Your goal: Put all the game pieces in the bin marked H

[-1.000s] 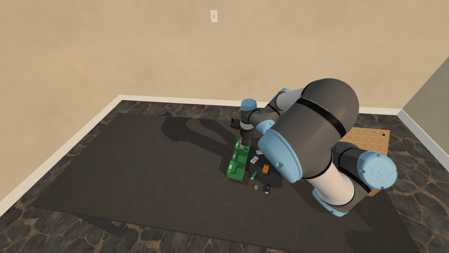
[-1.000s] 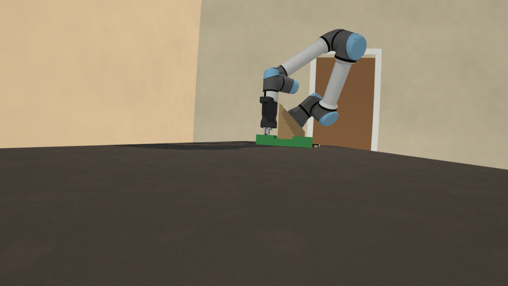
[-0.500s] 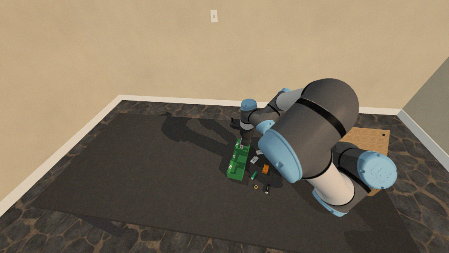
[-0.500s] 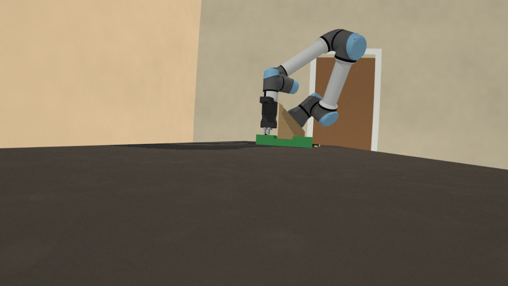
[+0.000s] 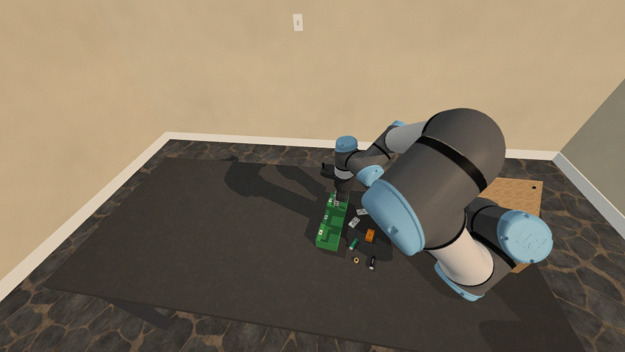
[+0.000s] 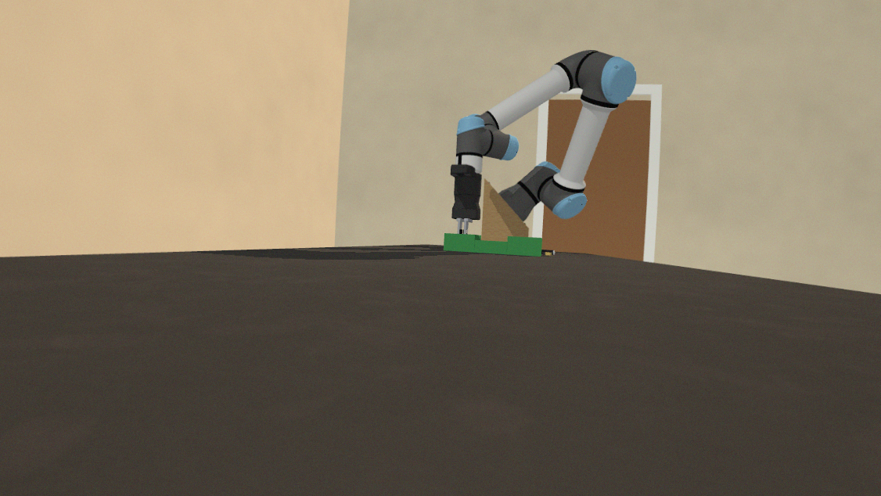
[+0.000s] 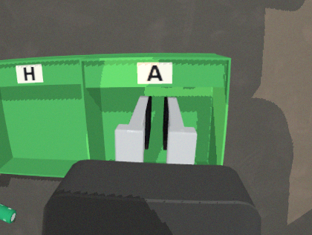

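A green bin (image 5: 328,245) (image 6: 520,246) (image 7: 223,110) with several compartments stands on the table. In the wrist view its end compartment is marked A (image 7: 154,73) and the one beside it H (image 7: 29,74); the H compartment looks empty. My gripper (image 5: 337,197) (image 6: 464,231) (image 7: 157,112) points straight down into the A compartment. Its fingers are nearly together, and only green shows through the narrow gap. Two grey dominoes (image 5: 361,211) (image 5: 354,222) lie on the table just right of the bin.
An orange block (image 5: 369,235), a green battery (image 5: 353,244) (image 7: 6,214), a black battery (image 5: 372,262) and a small yellow nut (image 5: 356,260) lie near the bin's near end. The arm's base stands to the right on a cork pad (image 5: 520,192).
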Tool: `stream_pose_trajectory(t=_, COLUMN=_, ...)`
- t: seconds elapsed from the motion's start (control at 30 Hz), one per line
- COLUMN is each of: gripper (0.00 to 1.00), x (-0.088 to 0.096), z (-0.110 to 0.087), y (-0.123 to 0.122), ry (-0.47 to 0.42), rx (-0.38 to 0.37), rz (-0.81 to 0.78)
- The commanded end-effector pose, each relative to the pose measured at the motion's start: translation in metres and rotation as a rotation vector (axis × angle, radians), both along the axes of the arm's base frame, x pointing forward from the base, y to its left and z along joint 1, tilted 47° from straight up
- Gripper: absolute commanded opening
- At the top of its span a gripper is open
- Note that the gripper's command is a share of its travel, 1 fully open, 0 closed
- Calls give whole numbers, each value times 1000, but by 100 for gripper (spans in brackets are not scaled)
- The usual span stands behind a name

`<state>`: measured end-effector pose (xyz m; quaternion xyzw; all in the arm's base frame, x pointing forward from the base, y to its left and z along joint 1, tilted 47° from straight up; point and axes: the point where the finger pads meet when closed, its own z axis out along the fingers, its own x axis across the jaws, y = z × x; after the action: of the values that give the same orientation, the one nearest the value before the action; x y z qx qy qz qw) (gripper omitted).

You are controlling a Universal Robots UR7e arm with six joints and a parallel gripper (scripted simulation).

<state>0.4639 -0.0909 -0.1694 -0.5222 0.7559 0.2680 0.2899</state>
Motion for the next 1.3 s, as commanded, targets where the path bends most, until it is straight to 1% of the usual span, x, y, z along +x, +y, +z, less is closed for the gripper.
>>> stream_pose_trajectory(t=0.0, gripper=31, x=-1, z=4, y=-5, ry=-1, rx=-1, rz=-1)
stream_pose_trajectory(t=0.43, gripper=31, x=-3, z=14, y=-15, ry=-1, rx=-1, rz=-1)
stream_pose_trajectory(t=0.7, gripper=31, x=-8, z=36, y=-37, ry=-1, rx=-1, rz=-1)
stream_pose_trajectory(t=1.0, gripper=31, x=-8, z=36, y=-37, ry=-1, rx=-1, rz=-1)
stream_pose_trajectory(t=1.27, gripper=31, x=3, z=65, y=-12, ry=-1, rx=-1, rz=-1)
